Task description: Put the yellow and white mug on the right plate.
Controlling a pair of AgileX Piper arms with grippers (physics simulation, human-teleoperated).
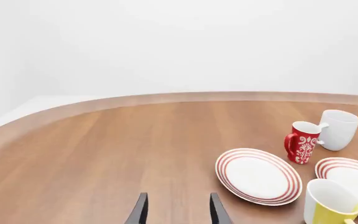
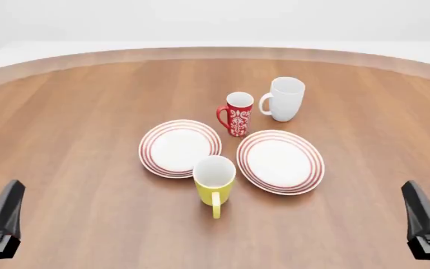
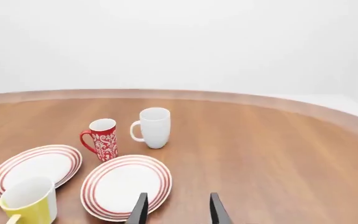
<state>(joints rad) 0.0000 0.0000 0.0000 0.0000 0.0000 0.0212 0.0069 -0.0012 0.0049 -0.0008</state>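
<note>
Both tools (image 1: 175, 210) (image 3: 175, 210) gape empty at the near table (image 2: 80, 112) edge, well apart from yellow mug (image 2: 215, 179).

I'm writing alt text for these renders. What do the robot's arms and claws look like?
Little of them shows. In the front view, the left claw and right claw are dark, near-black angular blocks with pale trim low down. In each wrist view, two slim black tapered fingers stand apart. No cables or markings are visible.

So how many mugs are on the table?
3. The yellow mug stands nearest the arms, between the two plates; the red mug behind them; the white mug right of the red one.
</note>
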